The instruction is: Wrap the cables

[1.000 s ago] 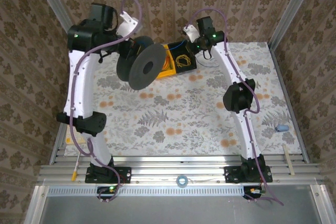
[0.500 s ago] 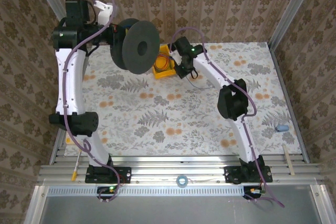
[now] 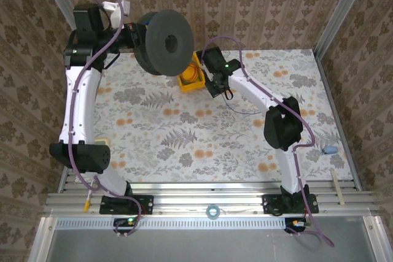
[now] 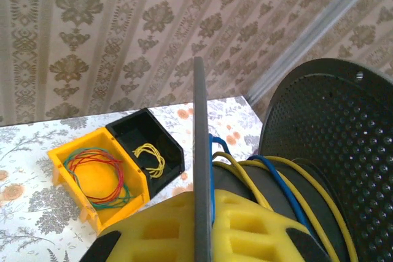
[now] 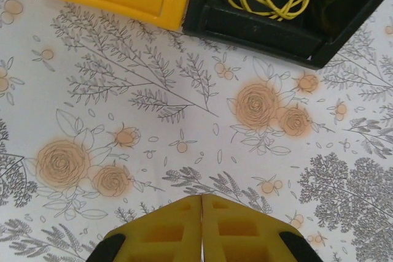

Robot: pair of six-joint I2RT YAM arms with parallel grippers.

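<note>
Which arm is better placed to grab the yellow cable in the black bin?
Right. The right gripper, shut and empty, hangs beside the black bin holding the yellow cable; the left gripper is clamped on the spool.

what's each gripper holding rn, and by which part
Left gripper holds the spool by the edge of one flange, pinched between its pads. Right gripper is shut, holding nothing.

White links and chunky black joints on the left arm and right arm, a purple cord along each, small green lights, yellow pocketed fingers
</note>
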